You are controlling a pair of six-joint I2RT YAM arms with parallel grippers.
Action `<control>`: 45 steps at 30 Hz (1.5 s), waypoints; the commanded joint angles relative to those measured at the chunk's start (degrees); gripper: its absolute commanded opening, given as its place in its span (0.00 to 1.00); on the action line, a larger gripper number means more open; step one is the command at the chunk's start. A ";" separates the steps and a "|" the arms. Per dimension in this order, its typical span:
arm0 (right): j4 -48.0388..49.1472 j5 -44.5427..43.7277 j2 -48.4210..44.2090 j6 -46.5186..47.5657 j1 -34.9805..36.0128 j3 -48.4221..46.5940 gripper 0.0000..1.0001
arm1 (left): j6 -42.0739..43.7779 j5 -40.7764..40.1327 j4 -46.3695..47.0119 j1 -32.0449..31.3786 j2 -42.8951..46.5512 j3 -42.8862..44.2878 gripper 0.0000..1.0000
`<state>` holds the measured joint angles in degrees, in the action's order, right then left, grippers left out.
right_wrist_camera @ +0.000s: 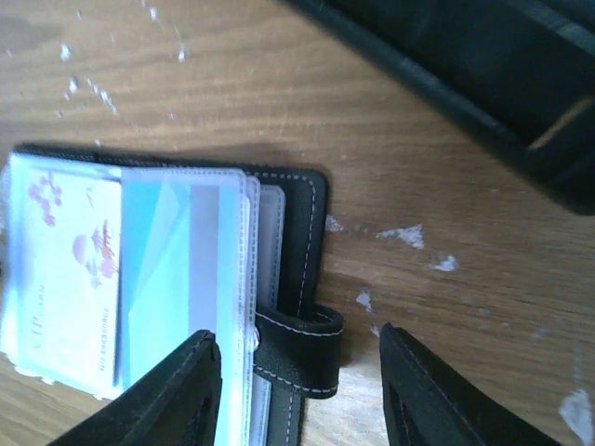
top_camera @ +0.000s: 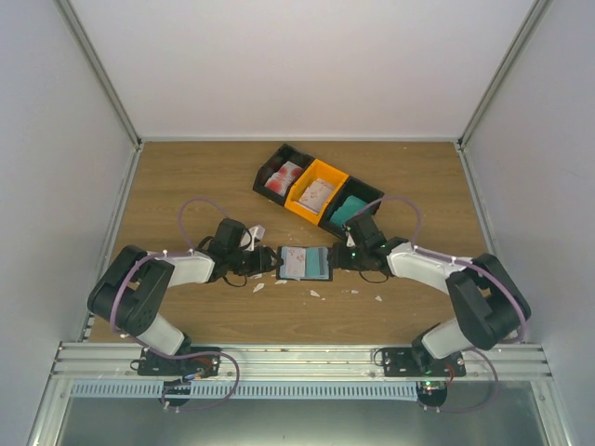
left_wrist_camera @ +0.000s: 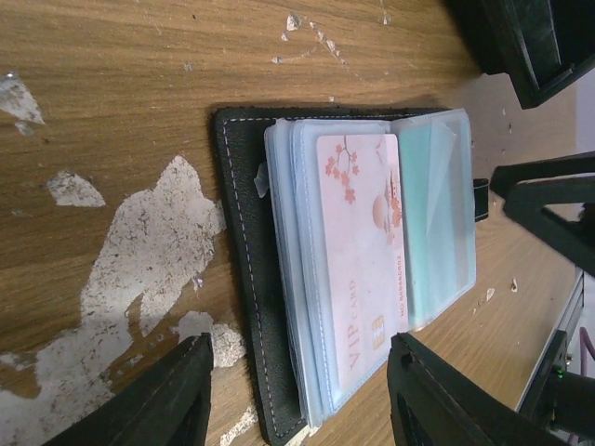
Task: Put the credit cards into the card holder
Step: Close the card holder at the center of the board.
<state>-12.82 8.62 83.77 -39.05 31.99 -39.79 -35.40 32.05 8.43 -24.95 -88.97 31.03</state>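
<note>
the wooden table (top_camera: pixel 186 177) fills the top view's middle, with a slanted row of three bins (top_camera: pixel 316 190), two black and one orange, above centre holding loose credit cards (top_camera: pixel 282 178). at centre the card holder (top_camera: pixel 304 263) lies open between the left gripper (top_camera: pixel 267 263) and the right gripper (top_camera: pixel 340 257), each with fingers spread at one end, pinching nothing. a pink blossom card (left_wrist_camera: pixel 358 279) and a teal card (right_wrist_camera: pixel 167 269) sit in its clear sleeves; white scraps (top_camera: pixel 314 294) lie just below.

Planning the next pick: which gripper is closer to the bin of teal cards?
Right. The right gripper sits just on the near side of the teal-card bin, at the right edge of the open card holder. The left gripper is across the holder, at its left edge.
</note>
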 commanded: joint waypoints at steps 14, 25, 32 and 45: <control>2.43 1.40 2.25 -0.97 1.68 -1.16 0.07 | 1.10 1.46 0.60 0.16 -2.73 1.50 0.48; -1.17 3.61 -2.80 0.16 2.15 -5.20 0.00 | 2.14 -0.15 -0.13 0.16 -4.32 2.04 0.46; 0.85 10.13 -1.25 1.54 2.62 -7.94 0.00 | 2.35 0.43 1.10 0.14 -6.48 2.35 0.43; 16.73 19.76 11.61 -1.32 6.24 -10.19 0.01 | 1.03 -1.11 3.45 0.09 -8.61 1.72 0.37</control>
<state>-3.22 24.71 91.66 -38.79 37.23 -49.15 -34.00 35.22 14.04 -24.95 -95.98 33.85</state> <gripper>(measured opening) 0.036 0.374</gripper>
